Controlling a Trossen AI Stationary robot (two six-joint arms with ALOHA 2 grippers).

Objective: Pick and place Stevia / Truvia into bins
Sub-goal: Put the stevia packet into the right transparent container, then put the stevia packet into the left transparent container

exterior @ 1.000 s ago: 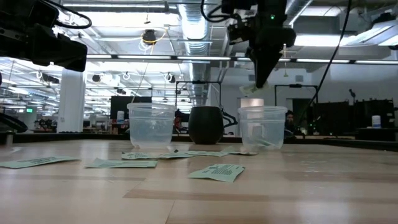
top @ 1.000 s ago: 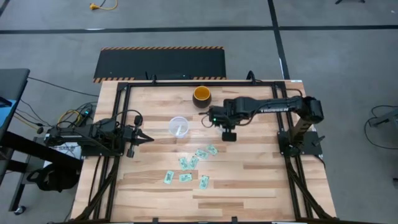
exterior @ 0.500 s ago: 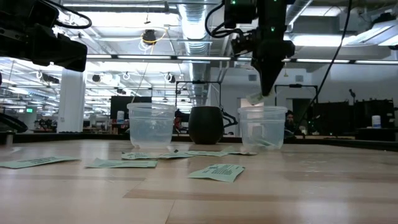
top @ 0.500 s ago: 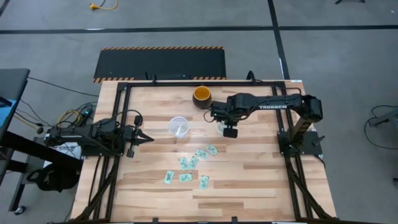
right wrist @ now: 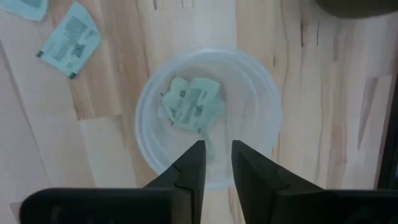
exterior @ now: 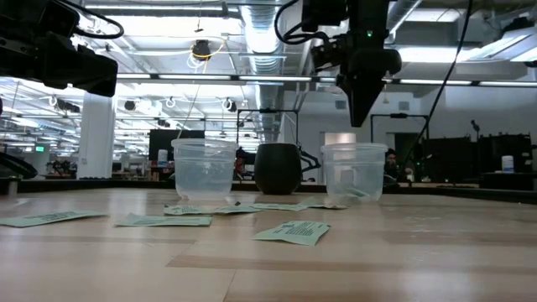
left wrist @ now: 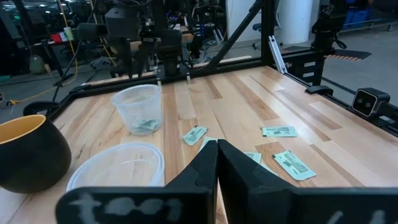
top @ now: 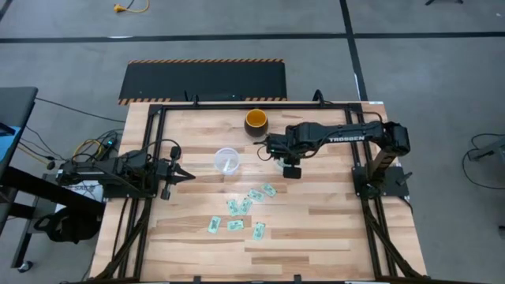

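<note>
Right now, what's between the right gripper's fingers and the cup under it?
Nothing: the right gripper stands open above the cup, sachets already inside, in the right wrist view.

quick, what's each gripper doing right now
Left gripper: closed, holding nothing, parked at the table's left side.
Right gripper: open, empty, above the cup with Stevia packets in it.

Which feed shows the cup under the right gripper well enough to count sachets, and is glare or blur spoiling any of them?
Right wrist view: sharp, evenly lit, the cup clear enough to show a few crumpled sachets, the right gripper open above. Low view: bright ceiling lights behind, translucent walls hide the count. High view: arm covers the cup. Left wrist view: cup small, contents indistinct.
</note>
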